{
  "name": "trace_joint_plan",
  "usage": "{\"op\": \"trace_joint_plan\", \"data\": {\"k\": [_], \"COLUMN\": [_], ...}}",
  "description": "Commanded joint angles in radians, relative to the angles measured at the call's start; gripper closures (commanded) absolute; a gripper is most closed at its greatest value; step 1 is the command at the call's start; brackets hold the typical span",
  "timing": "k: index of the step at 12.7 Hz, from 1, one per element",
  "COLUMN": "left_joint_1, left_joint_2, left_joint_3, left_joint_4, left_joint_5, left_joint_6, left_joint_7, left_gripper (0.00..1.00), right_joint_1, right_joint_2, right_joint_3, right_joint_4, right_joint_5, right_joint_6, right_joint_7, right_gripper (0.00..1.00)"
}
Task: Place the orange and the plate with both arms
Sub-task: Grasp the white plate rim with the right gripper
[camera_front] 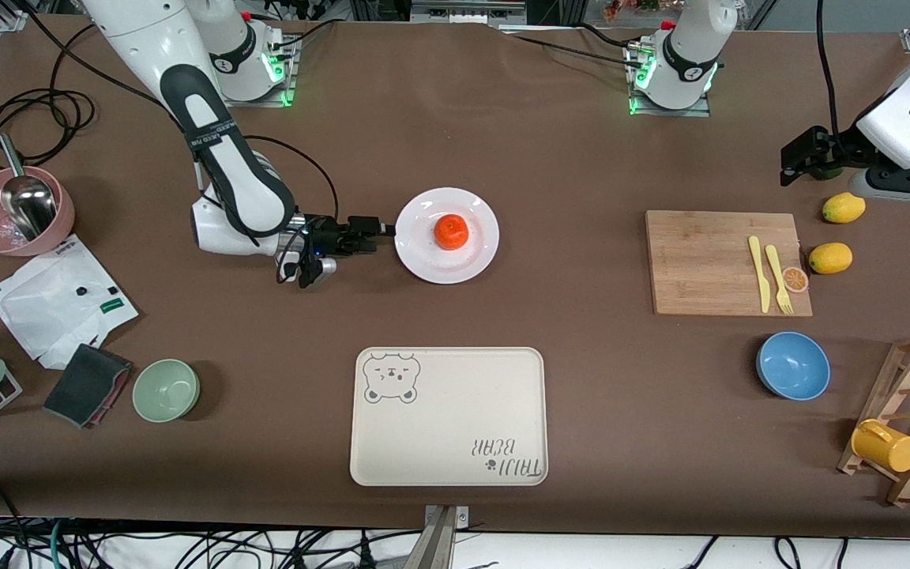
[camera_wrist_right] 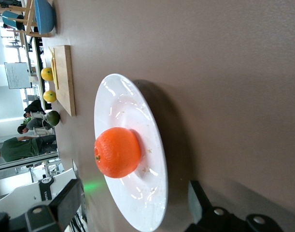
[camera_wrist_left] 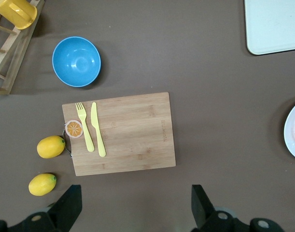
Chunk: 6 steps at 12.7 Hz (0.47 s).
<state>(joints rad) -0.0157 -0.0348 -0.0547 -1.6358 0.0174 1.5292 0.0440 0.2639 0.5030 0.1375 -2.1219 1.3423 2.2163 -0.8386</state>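
orange (camera_front: 451, 231): sits on plate (camera_front: 475, 257), mid-table, farther from camera than bear tray (camera_front: 447, 466)
right gripper (camera_front: 382, 230): fingers spread, level with plate rim, not gripping
left gripper (camera_wrist_left: 133, 205): spread, empty, waits above cutting board (camera_wrist_left: 133, 130)
progress: orange on plate; plate likely still to move

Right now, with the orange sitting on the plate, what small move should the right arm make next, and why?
Probably ease the right gripper forward to take the plate rim: its jaws are open beside the edge, and the orange rests on the plate.
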Motion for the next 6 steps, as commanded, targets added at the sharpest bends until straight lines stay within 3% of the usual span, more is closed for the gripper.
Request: {"op": "trace_joint_plan", "data": {"k": [1,5,6], "left_joint_1": [0.003,0.010,0.010], "left_joint_2": [-0.004,0.001,0.003], "left_joint_3": [0.004,0.010,0.007], "left_joint_4": [0.010,0.008,0.010], "left_joint_5": [-0.014,-0.016,-0.014], "left_joint_6": [-0.021,-0.023,-0.023], "left_joint_7": [-0.009,-0.012,-0.012], "left_gripper": [0.00,0.00,0.00], "right_joint_1": [-0.005,-0.002,-0.002], "right_joint_2": [0.015,0.051,0.057], "right_joint_3": [0.031,0.063,0.063], "right_joint_4": [0.002,0.007,0.007], "right_joint_5": [0.044,0.110,0.127], "right_joint_6": [0.055,0.102,0.102], "right_joint_7": [-0.028,-0.098,-0.117], "right_gripper": [0.10,0.39,0.39]}}
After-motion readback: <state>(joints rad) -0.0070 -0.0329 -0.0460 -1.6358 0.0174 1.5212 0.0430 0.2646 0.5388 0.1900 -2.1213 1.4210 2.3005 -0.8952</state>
